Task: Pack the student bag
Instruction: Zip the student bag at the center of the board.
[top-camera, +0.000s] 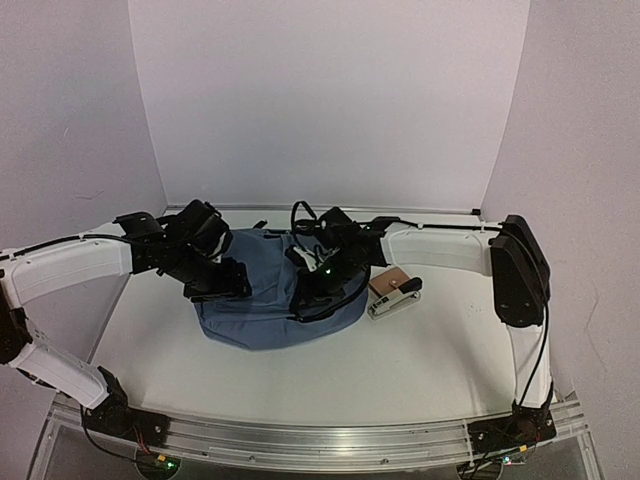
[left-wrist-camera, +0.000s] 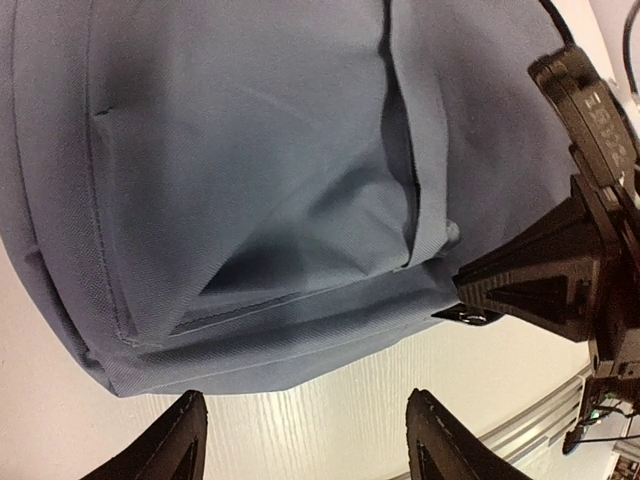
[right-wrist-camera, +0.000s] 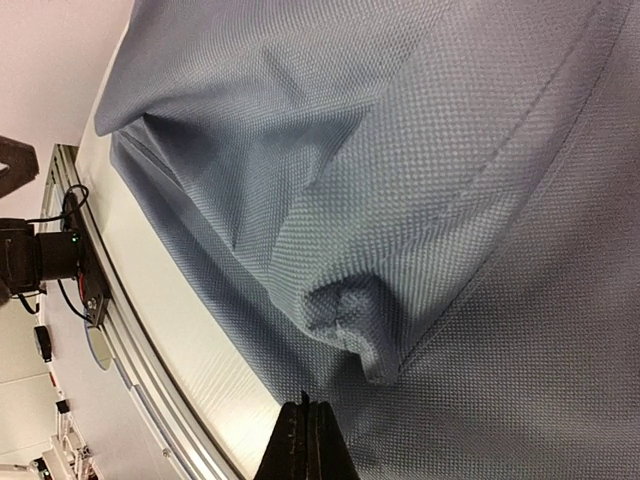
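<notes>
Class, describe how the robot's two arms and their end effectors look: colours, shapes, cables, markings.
The left arm and right arm have white shells, black joints and thin black cables. The left end effector and right end effector have black, tapered fingers with triangular ribbing.

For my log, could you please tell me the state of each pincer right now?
Left pincer: open, holding nothing, at the student bag edge.
Right pincer: closed, at the bag; whether it pinches fabric cannot be told.
</notes>
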